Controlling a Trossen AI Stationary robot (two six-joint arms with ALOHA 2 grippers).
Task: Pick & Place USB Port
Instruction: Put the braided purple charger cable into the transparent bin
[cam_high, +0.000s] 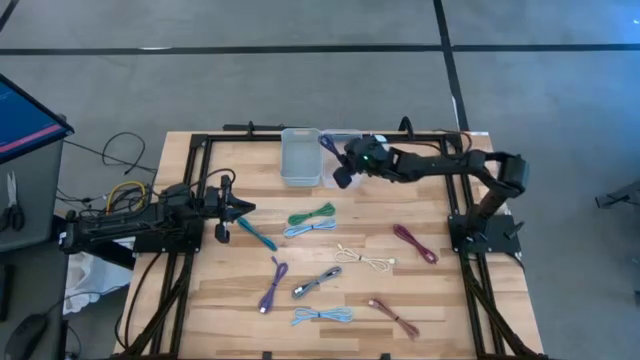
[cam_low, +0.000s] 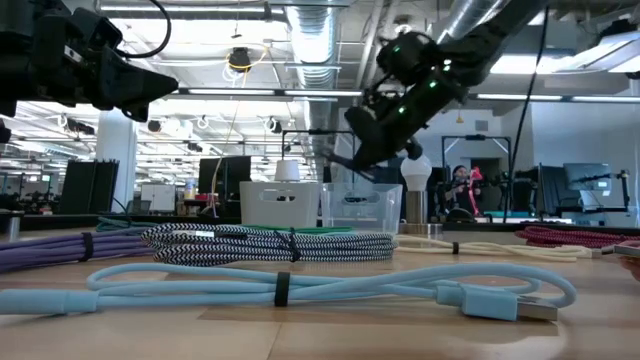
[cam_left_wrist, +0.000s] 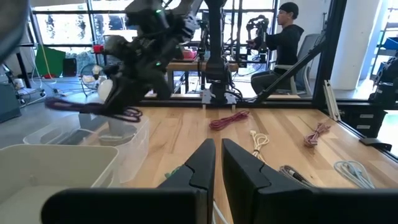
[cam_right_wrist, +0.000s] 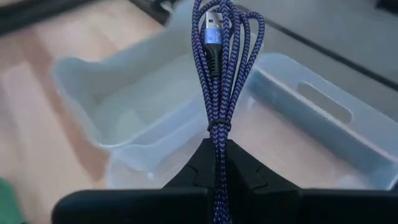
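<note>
A bundled purple braided USB cable (cam_right_wrist: 219, 74) is lifted above two clear plastic bins (cam_high: 300, 160) (cam_high: 342, 136) at the table's far edge, with my right gripper (cam_right_wrist: 216, 149) shut on it. Its silver plug (cam_right_wrist: 211, 34) points away from the wrist. The high view shows the right gripper (cam_high: 337, 160) just right of the larger bin. My left gripper (cam_high: 238, 210) hovers level at the table's left side, shut and holding nothing. It stands near a teal cable (cam_high: 256, 236). My right gripper pinches the purple bundle between its two fingers, just behind the dark tie band (cam_right_wrist: 217, 128), with several strands together. The fingers slant down from the table's right, and the bundle runs on along them. The cable (cam_left_wrist: 93, 107) sticks out past the fingertips, clear of bins and table.
Several bundled cables lie on the wooden table: green (cam_high: 312, 212), light blue (cam_high: 310, 229), purple (cam_high: 272, 285), black-and-white (cam_high: 315, 283), light blue (cam_high: 322, 316), white (cam_high: 365, 260), and two maroon (cam_high: 415, 243) (cam_high: 392, 316). A person sits in the room behind (cam_left_wrist: 283, 37).
</note>
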